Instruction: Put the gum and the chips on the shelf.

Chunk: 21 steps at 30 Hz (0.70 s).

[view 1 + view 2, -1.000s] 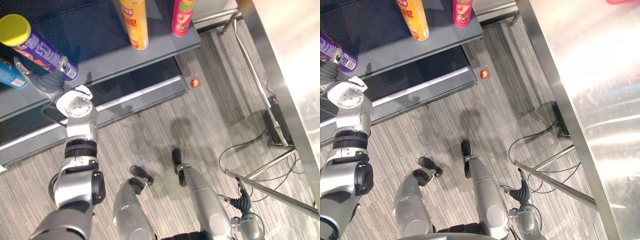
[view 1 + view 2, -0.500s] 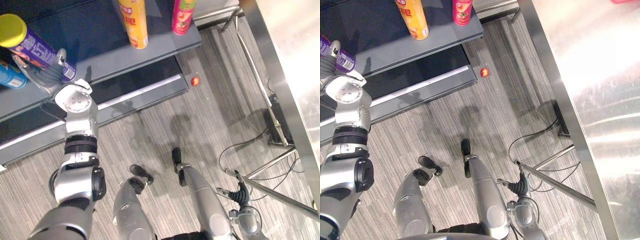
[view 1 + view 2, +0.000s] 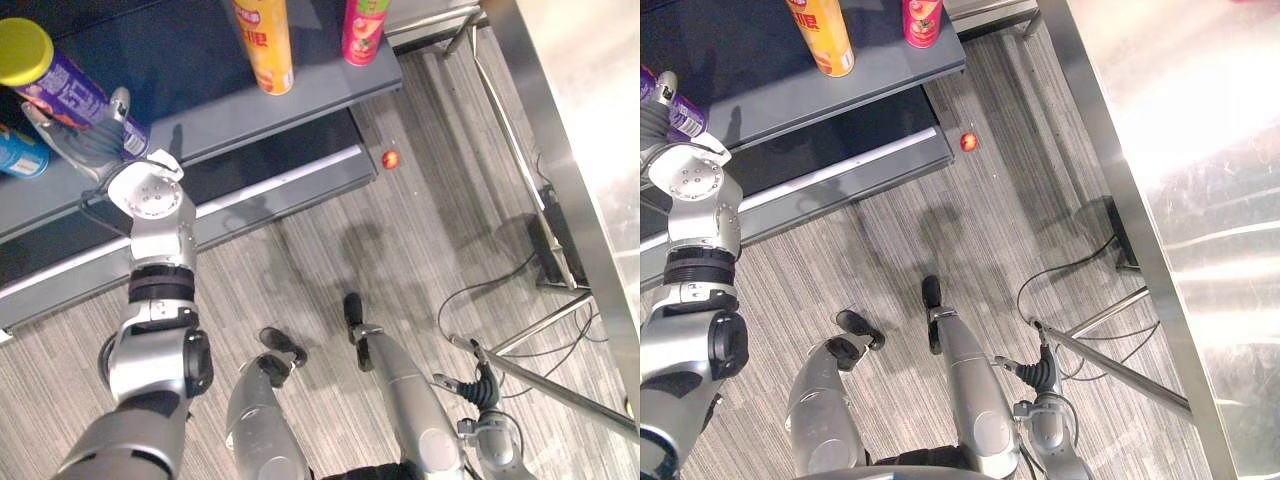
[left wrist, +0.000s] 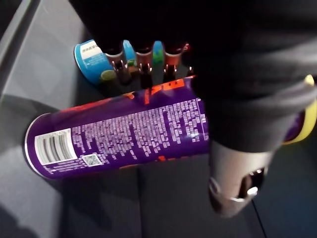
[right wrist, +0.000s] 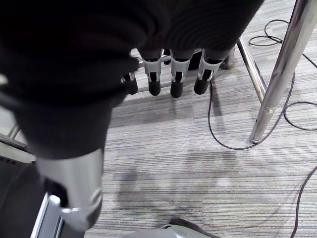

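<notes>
Chips can (image 3: 62, 82) is at open left hand (image 3: 90, 148) by shelf (image 3: 230, 125) edge; right hand (image 5: 176, 74) slack.

Our L arm (image 3: 157, 290) reaches fwd, L hand (image 3: 88, 143) w/ fingers (image 4: 143, 62) & thumb (image 4: 237, 183) spread open at the purple can (image 3: 70, 85). R arm (image 3: 497, 448) hangs low at our side, R hand (image 3: 483, 388) relaxed, holding nothing.

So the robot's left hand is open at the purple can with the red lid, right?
Not quite. The lid is yellow, not red. The left eye view shows the left hand open at the purple can with the yellow lid, up at the shelf.
</notes>
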Available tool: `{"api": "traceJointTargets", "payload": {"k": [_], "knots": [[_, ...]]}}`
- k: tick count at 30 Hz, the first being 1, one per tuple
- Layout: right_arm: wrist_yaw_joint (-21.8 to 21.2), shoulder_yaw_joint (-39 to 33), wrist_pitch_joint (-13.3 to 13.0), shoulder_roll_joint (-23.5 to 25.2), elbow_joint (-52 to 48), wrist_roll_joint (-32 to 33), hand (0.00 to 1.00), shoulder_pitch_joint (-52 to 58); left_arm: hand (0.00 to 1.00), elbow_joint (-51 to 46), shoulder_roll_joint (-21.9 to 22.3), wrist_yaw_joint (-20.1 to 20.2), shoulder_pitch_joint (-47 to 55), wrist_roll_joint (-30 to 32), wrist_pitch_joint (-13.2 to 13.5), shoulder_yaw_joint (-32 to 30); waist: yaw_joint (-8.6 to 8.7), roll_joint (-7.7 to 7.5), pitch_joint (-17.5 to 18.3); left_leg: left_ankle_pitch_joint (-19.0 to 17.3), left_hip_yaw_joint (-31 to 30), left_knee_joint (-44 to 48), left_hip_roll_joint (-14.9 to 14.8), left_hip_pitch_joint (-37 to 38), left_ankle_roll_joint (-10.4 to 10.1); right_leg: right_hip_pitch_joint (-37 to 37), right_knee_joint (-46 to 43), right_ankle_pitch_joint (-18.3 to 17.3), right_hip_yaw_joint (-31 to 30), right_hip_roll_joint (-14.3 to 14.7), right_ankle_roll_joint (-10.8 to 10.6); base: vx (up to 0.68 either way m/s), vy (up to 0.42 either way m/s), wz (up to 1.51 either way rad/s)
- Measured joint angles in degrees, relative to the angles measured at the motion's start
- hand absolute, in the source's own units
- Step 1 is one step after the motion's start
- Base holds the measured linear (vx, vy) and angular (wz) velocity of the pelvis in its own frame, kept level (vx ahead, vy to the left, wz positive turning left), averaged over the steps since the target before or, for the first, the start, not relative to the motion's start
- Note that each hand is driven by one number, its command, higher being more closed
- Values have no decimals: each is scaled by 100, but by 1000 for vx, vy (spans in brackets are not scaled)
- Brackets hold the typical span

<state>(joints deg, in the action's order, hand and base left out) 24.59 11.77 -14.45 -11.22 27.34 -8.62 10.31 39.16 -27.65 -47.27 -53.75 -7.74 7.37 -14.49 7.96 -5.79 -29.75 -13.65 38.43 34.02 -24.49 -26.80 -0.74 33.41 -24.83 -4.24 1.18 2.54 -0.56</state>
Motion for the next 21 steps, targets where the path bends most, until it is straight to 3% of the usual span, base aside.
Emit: {"api": "traceJointTargets", "payload": {"k": [21], "knots": [[37,-5,-2,59,0,4,0,-130,0,226,21,-52,-40,-67,133,4,116,-19,0,46,21,-98,32,-9,-19,27,49,8,-17,8,-7,26,-11,0]]}}
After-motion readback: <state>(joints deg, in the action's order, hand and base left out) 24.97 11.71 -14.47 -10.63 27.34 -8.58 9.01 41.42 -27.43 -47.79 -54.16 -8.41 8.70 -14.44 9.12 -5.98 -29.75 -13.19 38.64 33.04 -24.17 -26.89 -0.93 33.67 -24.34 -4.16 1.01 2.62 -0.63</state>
